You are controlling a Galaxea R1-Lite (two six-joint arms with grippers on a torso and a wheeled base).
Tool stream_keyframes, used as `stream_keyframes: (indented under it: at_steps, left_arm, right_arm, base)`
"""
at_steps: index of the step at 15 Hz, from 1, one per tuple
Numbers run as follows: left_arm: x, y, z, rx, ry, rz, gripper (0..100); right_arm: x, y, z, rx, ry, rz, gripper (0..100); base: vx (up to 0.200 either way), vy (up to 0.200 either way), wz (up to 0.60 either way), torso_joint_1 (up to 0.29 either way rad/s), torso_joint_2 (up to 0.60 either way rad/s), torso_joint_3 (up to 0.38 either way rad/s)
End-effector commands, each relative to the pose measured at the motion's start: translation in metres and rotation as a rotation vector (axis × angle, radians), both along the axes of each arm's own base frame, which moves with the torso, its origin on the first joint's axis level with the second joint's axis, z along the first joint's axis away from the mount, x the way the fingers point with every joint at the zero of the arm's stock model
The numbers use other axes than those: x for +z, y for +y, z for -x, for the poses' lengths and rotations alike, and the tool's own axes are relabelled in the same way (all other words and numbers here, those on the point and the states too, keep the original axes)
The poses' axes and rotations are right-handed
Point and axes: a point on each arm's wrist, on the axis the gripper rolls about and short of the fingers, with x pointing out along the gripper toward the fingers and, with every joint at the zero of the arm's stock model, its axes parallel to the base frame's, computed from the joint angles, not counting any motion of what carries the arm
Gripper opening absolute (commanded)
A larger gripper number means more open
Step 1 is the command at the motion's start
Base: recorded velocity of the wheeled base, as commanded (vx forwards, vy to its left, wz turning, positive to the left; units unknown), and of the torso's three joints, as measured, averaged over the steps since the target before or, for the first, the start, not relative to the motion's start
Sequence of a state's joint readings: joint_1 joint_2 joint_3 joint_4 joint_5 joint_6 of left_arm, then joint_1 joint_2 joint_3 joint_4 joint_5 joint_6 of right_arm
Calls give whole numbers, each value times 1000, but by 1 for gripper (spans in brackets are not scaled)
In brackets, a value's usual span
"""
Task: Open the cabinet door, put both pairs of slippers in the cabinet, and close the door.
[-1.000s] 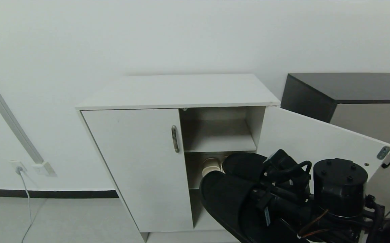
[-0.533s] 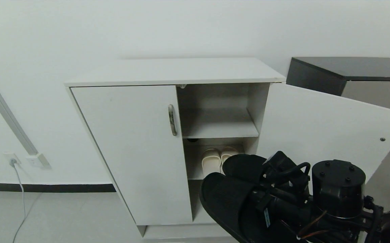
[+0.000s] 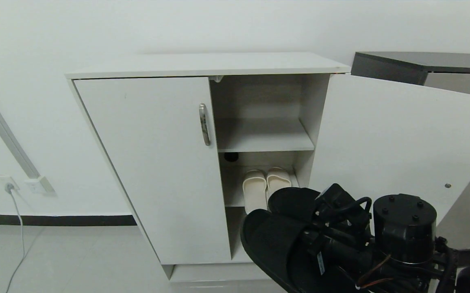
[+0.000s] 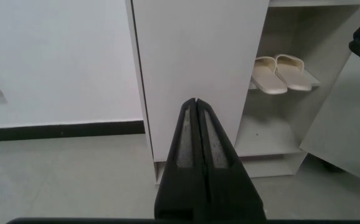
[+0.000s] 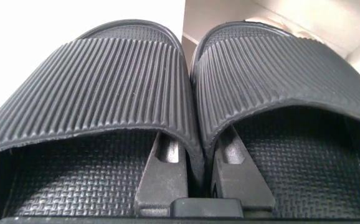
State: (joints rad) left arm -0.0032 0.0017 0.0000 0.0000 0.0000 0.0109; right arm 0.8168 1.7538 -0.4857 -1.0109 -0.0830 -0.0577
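My left gripper (image 4: 195, 134) hung pressed together before the closed left door (image 3: 149, 162). White slippers (image 3: 265, 185) sat on the middle shelf (image 3: 233, 197). My right gripper (image 5: 197, 158) clamped the black slippers (image 3: 275, 240) outside, whose toes, I judged, might snag a shelf edge.

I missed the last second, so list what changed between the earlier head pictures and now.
The head camera moved: the cabinet now stands higher and larger in view, and the white slippers on its middle shelf show more fully. Nothing was taken or released. Unchanged: the right gripper holds the black slippers before the opening, the right door open, the left door shut.
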Motion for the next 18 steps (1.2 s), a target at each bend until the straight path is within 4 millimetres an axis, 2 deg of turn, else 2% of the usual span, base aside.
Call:
stream_keyframes:
  at_steps: [1,4,7,8,11,12,14,16,18]
  left_arm:
    - [0,0,0,0,0,0,0]
    - [0,0,0,0,0,0,0]
    - [0,0,0,0,0,0,0]
    - [0,0,0,2,0,2,0]
    - [0,0,0,2,1,2,0]
    - [0,0,0,2,0,2,0]
    - [0,0,0,0,0,2,0]
    - [0,0,0,0,1,2,0]
    - [0,0,0,0,1,2,0]
  right_arm:
    - [0,1,0,1,0,1,0]
    - [-2,1,0,3,4,5,0]
    - [-13,4,-3,5,16,20,0]
    - [-19,15,-7,-23,-11,11,0]
    - [-30,78,-36,-333,-90,-63,0]
    - [-28,88,-45,-397,-83,-70,0]
    - [-15,102,-57,-502,-2,-81,0]
    - [11,112,-66,-595,52,-109,0]
    - [28,116,-70,-632,62,-121,0]
  base:
    - [0,0,0,0,0,0]
    - [0,0,0,0,0,0]
    - [0,0,0,-5,120,80]
    - [0,0,0,2,85,36]
    - [0,0,0,-2,17,12]
    - [0,0,0,0,0,0]
    - [0,0,0,0,0,0]
    - [0,0,0,0,0,0]
    - [0,0,0,0,0,0]
